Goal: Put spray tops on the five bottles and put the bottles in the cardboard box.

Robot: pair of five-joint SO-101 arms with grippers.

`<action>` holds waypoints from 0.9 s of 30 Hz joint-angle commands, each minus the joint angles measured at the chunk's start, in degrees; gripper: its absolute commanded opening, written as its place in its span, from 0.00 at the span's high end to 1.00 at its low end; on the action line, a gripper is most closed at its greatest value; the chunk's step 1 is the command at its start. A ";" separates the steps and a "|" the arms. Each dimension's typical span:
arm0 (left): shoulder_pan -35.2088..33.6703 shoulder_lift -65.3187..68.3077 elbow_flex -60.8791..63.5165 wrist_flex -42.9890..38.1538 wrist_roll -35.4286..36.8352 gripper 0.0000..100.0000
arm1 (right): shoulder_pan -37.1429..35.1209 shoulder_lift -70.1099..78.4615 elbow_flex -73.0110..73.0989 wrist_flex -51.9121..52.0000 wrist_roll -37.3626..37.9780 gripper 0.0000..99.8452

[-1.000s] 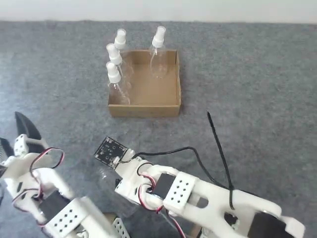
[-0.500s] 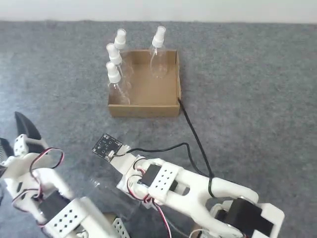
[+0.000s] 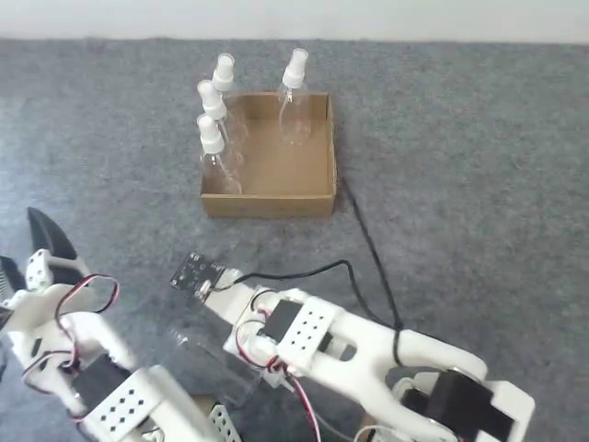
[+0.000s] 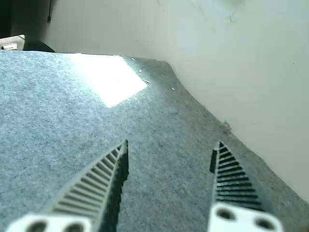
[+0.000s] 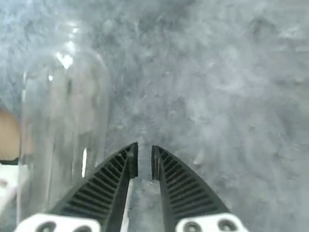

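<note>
clear bottle (image 5: 63,121) lies just beside right gripper (image 5: 143,160).

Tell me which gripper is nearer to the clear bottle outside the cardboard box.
Right. The right gripper is close beside the bottle, not around it. The left gripper is farther off, open over bare carpet, facing the wall.

One cardboard box (image 3: 267,198), four clear bottles fitted with white spray tops (image 3: 211,138), one more clear bottle without any top (image 5: 63,121), two white robot arms (image 3: 350,345), and one thin black cable (image 3: 373,258).
</note>
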 commanded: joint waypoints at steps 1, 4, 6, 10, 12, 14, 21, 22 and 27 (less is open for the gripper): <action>-0.18 -0.70 -0.84 -1.76 0.53 0.74 | 3.03 -8.04 -3.60 2.42 0.88 0.98; -0.35 -0.70 -0.84 -1.85 0.53 0.74 | 3.65 -12.70 -3.34 4.00 0.53 0.98; -0.53 -0.70 -0.84 -1.85 0.53 0.74 | 3.38 -14.90 -3.25 5.58 0.26 0.95; -0.70 -0.70 -0.84 -1.93 0.53 0.74 | 3.30 -17.01 -3.25 6.99 -4.04 0.87; -1.93 -0.70 -0.92 -1.93 0.53 0.74 | 2.86 -17.27 -3.34 6.81 -6.15 0.86; -2.64 -0.70 -0.92 -1.93 0.53 0.74 | 0.66 -17.54 -3.34 6.64 -7.38 0.85; -2.73 -0.70 -1.01 -2.02 0.62 0.74 | -6.11 -16.92 -3.34 6.55 -14.24 0.77; -2.73 -0.70 -1.01 -2.11 0.62 0.74 | -6.55 -16.92 -3.34 6.64 -14.77 0.75; -4.22 -0.70 -0.75 -3.52 0.62 0.74 | -9.98 -16.92 -3.25 5.58 -14.95 0.77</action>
